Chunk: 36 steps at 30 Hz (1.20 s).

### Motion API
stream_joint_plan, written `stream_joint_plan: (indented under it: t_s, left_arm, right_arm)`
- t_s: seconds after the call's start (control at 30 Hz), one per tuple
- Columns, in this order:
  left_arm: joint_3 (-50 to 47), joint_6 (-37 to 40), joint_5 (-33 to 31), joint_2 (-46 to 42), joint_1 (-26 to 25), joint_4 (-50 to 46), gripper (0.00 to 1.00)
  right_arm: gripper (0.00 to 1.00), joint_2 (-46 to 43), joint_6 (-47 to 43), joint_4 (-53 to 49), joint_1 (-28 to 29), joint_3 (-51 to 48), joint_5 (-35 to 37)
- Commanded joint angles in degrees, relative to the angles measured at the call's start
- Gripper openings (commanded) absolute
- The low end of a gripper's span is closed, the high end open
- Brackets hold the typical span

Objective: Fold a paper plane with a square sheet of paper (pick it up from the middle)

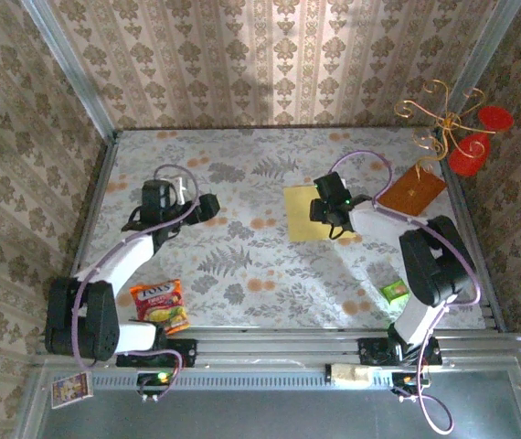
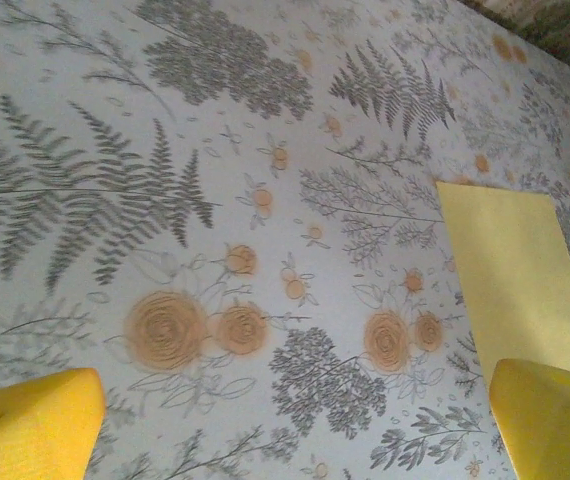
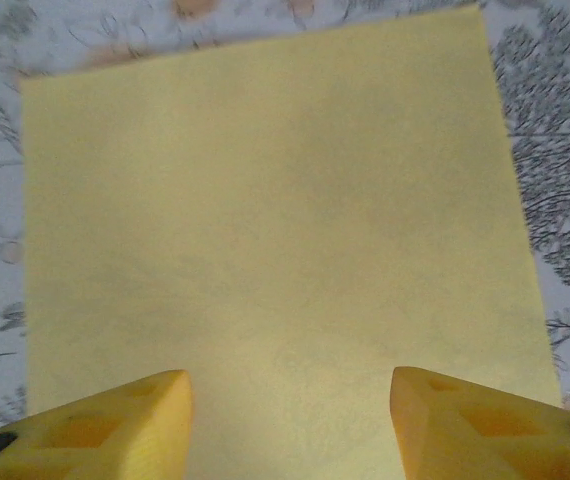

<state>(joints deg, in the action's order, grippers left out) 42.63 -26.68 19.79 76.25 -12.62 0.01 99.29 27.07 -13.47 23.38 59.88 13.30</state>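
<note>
The square sheet of paper (image 1: 299,219) lies flat and unfolded on the floral tabletop (image 1: 242,265), right of centre in the overhead view. The right gripper (image 3: 290,385) hovers over it, fingers apart. The left gripper (image 2: 295,400), fingers also apart, sits well to its left. This looks like the pick-up step, and the next move calls for pinching the sheet's middle.

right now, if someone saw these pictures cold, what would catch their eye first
First comes the pale-yellow sheet of paper, lying flat a little right of the middle of the table, with the right gripper hanging open just above it. After that, the gold wire stand with red ornaments in the far right corner, and the orange snack bag at the near left edge.
</note>
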Motion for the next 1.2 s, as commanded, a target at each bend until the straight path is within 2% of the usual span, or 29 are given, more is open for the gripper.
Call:
stream_joint_plan:
  t_s: [0.0, 0.33, 0.53, 0.67, 0.97, 1.07, 1.17]
  left_arm:
    - [3.0, -1.3, -0.7, 2.8, -2.4, 0.2, 1.0]
    - [5.5, -1.4, -0.1, 8.9, -5.1, 0.0, 1.0]
    - [6.1, -1.6, 0.2, 10.7, -5.1, -0.9, 1.0]
    - [6.5, -1.5, -0.1, 12.0, -5.1, -1.4, 1.0]
    - [9.3, -5.0, 2.1, 16.2, -5.1, -3.8, 1.0]
    - [10.4, -5.5, 3.8, 17.5, -5.1, -4.5, 0.97]
    - [11.8, -5.7, 5.2, 18.7, -5.2, -6.3, 0.95]
  right_arm:
    - [0.53, 3.8, 3.7, -6.1, -0.8, 3.9, 1.0]
    - [0.61, 9.6, 8.2, -11.0, -1.0, 6.6, -2.4]
    - [0.61, 10.6, 16.9, -12.9, 0.2, 5.6, -6.3]
    - [0.62, 10.3, 23.2, -13.8, 3.5, 5.9, -7.1]
    - [0.6, 8.6, 42.6, -1.6, 10.7, 3.5, -18.2]
    - [0.57, 6.7, 40.2, 0.3, 10.9, 4.3, -19.9]
    - [0.57, 4.1, 31.6, -3.3, 9.3, 7.3, -17.0]
